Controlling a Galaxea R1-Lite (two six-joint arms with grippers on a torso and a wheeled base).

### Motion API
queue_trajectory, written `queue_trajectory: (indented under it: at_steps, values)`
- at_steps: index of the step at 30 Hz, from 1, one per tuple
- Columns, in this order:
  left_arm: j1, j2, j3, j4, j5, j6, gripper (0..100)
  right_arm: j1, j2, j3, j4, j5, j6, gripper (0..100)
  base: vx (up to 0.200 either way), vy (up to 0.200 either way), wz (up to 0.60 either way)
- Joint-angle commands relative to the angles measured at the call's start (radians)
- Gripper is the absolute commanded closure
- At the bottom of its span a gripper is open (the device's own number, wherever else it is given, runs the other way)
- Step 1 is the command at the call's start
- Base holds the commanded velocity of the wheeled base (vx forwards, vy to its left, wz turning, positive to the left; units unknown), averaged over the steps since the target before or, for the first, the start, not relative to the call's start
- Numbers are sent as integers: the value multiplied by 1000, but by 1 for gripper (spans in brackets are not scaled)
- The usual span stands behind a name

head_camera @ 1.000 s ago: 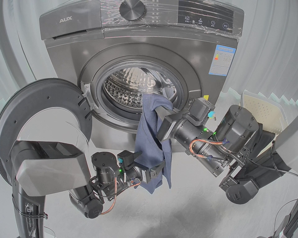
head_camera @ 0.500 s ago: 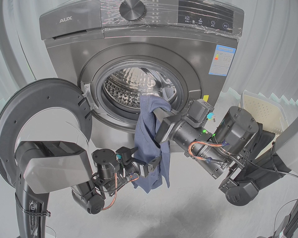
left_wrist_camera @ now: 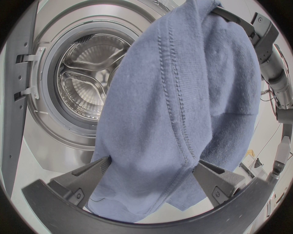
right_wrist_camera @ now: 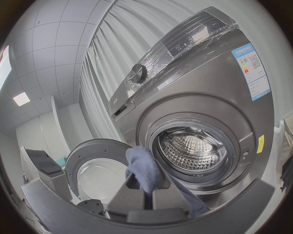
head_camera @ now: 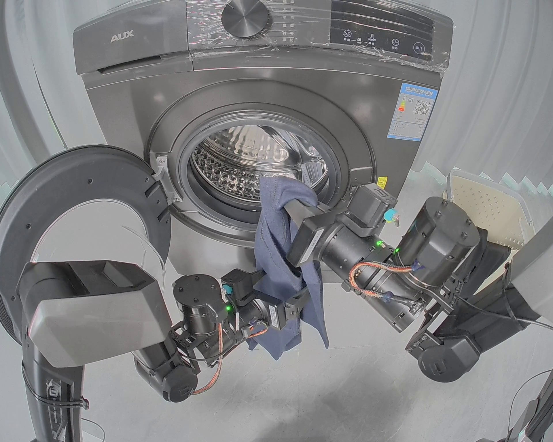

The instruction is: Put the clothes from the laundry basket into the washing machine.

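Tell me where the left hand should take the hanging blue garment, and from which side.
Grip the blue garment at its lower fold, from the robot's left. It hangs from the right hand at the washing machine mouth, and the open left hand straddles that fold, so closing there probably gathers the tail.

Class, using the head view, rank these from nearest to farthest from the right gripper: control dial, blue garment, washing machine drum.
1. The blue garment, pinched in the right gripper itself.
2. The washing machine drum, open just behind the gripper.
3. The control dial, high on the machine's top panel.
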Motion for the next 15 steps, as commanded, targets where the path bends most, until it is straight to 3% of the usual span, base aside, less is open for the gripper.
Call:
queue_trajectory:
  at_steps: [1, 2, 15]
  values:
    - [1, 9, 0, -1, 2, 2, 0, 0, 0, 1, -1, 0, 0, 100, 0, 0, 0]
    - [5, 10, 1, -1, 5, 4, 100, 0, 0, 1, -1, -1, 0, 100, 0, 0, 0]
    - [56, -83, 92, -4, 22, 2, 100, -15, -4, 9, -1, 0, 2, 100, 0, 0, 0]
